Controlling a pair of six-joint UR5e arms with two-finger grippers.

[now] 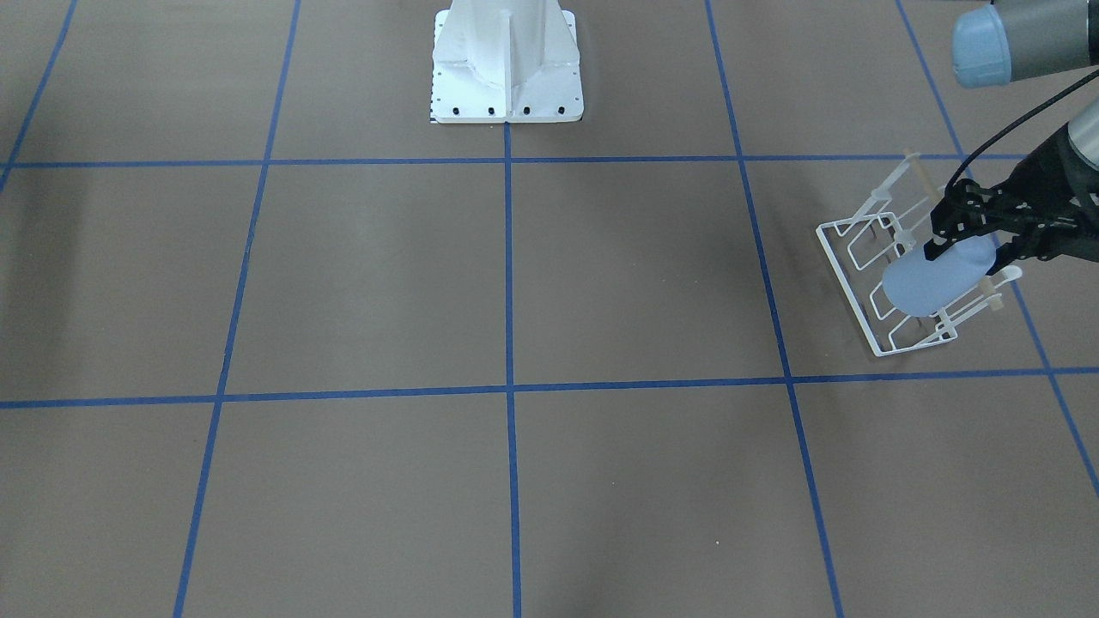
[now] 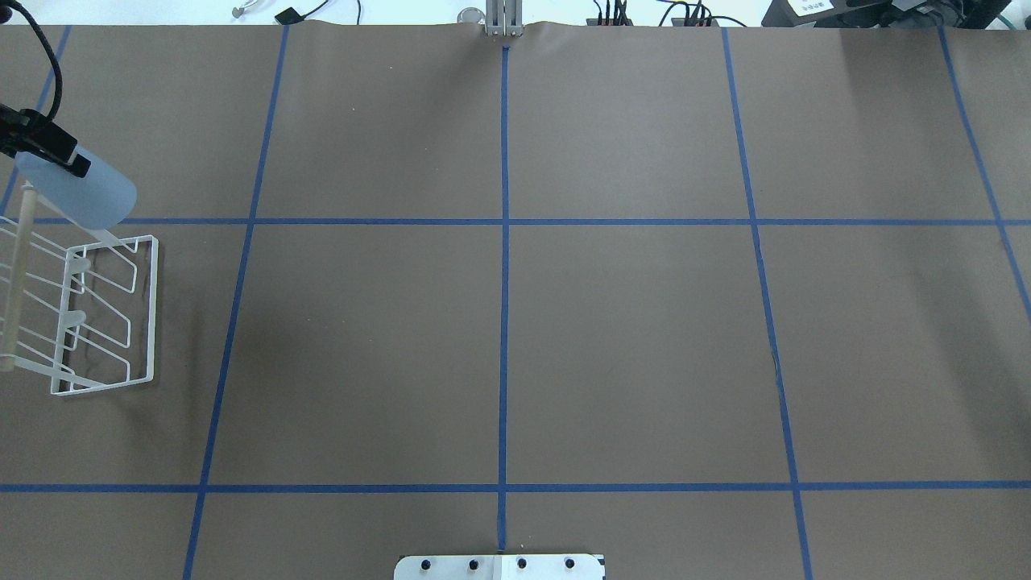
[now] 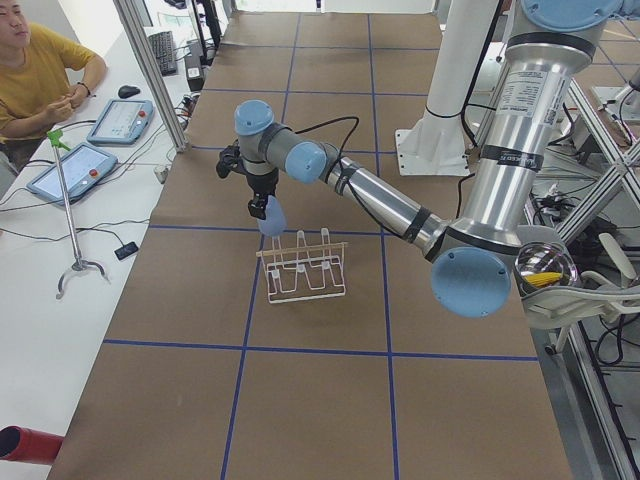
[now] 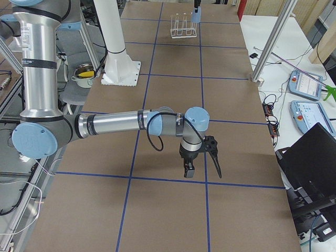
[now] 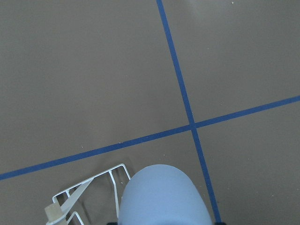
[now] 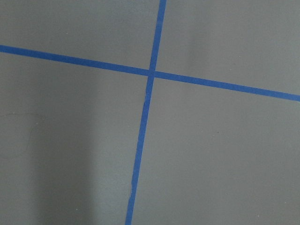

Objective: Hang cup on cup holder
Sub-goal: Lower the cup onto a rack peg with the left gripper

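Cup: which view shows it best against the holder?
Exterior front-facing: the cup, in the left gripper, shows clearly over the cup holder. Overhead crops the holder; left wrist, only the cup's end; side views show it small; right wrist, nothing.

left arm stretched out, pincer (image 1: 966,251) clamped on cup (image 1: 923,287) | right arm extended low, pincer (image 4: 202,168) pointing down

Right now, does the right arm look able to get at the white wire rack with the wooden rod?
Probably not. The rack stands at the table's far left edge, while the right gripper hangs near the opposite end. The left gripper, holding the pale blue plastic cup, crowds it.
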